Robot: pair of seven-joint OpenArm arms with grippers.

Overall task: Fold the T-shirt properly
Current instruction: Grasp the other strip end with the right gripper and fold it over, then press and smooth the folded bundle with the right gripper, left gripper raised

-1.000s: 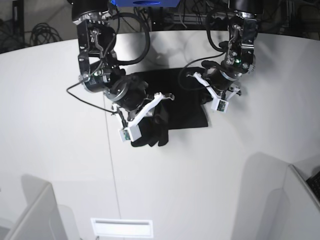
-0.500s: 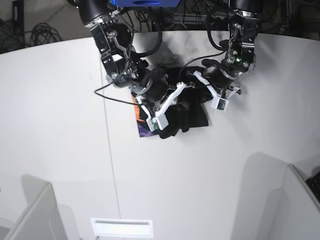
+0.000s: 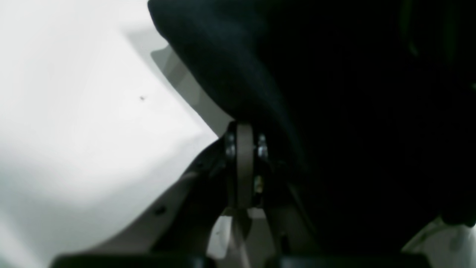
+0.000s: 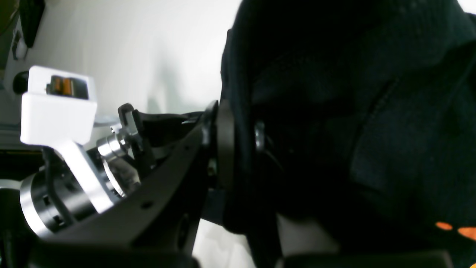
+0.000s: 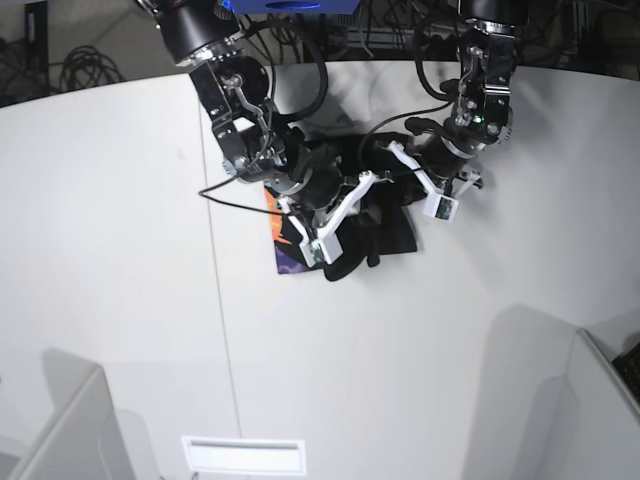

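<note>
White table (image 5: 120,250) under both grippers, dark cables behind. Right gripper (image 5: 345,225) clamped on black T-shirt (image 5: 385,225); left gripper (image 5: 425,190) closed beside it.

I count one T-shirt (image 5: 385,235), two grippers, one table (image 5: 120,250); further cloth items may be hidden

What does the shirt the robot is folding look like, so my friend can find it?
Look at the big white table, near its far edge where the two robot arms come down. The T-shirt is the dark bunched cloth lying between them, with the right hand on it. It is black, with an orange and purple patch on one edge.
</note>
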